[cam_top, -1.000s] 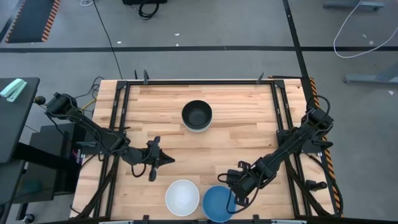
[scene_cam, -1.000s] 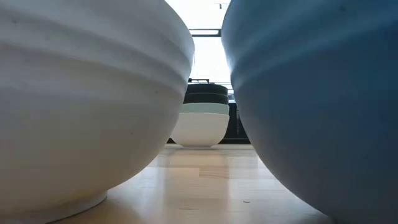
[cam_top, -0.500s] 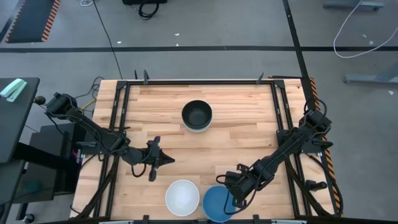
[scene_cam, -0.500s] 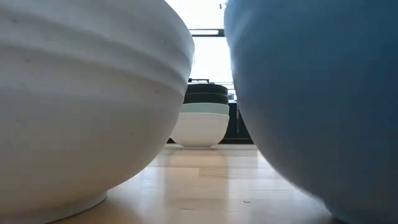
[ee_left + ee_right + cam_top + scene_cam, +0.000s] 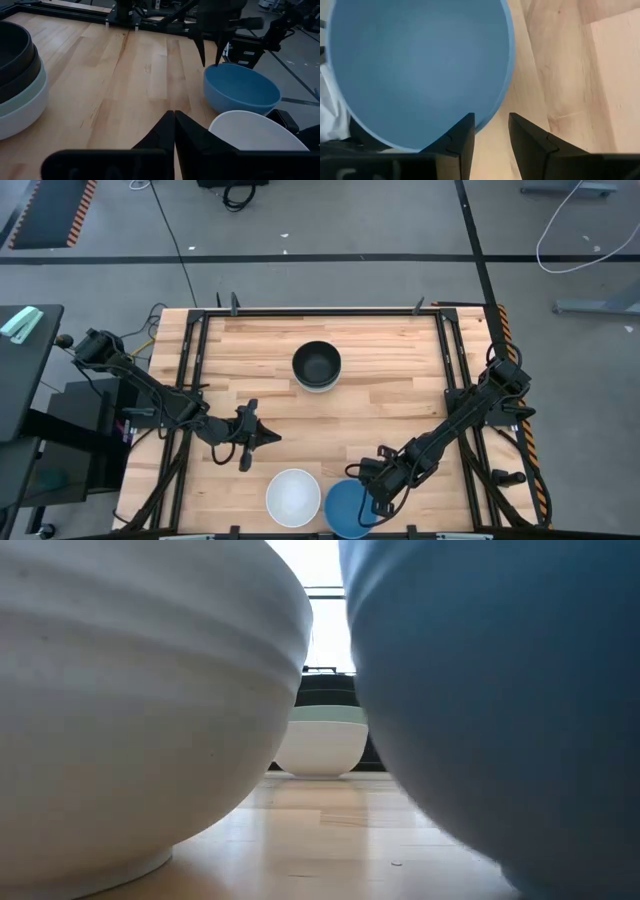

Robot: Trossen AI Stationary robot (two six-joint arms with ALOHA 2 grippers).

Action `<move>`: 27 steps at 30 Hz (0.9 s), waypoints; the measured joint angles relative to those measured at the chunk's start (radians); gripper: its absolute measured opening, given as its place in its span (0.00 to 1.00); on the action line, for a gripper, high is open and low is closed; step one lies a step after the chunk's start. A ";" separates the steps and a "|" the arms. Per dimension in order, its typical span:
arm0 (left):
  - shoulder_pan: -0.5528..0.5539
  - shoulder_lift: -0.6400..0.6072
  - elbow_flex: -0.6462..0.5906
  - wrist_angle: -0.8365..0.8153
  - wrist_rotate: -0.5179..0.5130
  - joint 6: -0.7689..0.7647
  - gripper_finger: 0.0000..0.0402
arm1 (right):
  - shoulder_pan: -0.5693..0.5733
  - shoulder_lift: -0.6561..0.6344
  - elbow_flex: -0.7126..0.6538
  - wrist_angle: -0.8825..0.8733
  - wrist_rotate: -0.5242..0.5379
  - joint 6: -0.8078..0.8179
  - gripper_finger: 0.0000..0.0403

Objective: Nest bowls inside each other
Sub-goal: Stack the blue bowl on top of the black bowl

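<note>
A stack of bowls (image 5: pixel 317 365) stands at the table's middle far part: white at the bottom, mint, then two black (image 5: pixel 322 735). A single white bowl (image 5: pixel 293 497) and the blue bowl (image 5: pixel 343 508) sit side by side at the near edge. My right gripper (image 5: pixel 370 500) is at the blue bowl's right rim, open around it. My left gripper (image 5: pixel 268 437) waits shut over bare wood, left of centre, with its fingers together (image 5: pixel 174 117). My right gripper (image 5: pixel 491 116) has the blue bowl's rim (image 5: pixel 487 118) on the bowl's right side between its fingers. One finger (image 5: pixel 462 137) is inside the bowl and the other (image 5: pixel 527 135) outside. It comes from above, pointing down. The bowl's underside (image 5: pixel 500 860) is down at the table.
The white bowl (image 5: pixel 130 710) stands close on the blue bowl's left, with a narrow gap between them. Black frame rails (image 5: pixel 455 380) run along the table's sides. Bare wood lies between the stack and the two near bowls.
My right gripper has moved a little toward the near edge and the left, down at the blue bowl's rim. In the low view the blue bowl has shifted toward the white bowl, and the gap between them has narrowed. The left arm has kept still.
</note>
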 joint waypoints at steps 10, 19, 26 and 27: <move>0.000 0.000 0.000 -0.005 0.000 -0.003 0.06 | 0.000 0.020 0.000 0.016 0.000 0.000 0.32; 0.000 0.000 0.000 -0.014 0.000 -0.007 0.03 | 0.001 0.055 0.000 0.052 0.001 -0.008 0.30; 0.000 0.000 0.000 -0.022 0.000 -0.014 0.06 | -0.002 0.057 0.000 0.048 0.028 -0.008 0.18; 0.000 0.000 0.000 -0.022 0.000 -0.014 0.06 | -0.003 0.057 0.000 0.047 0.032 -0.009 0.16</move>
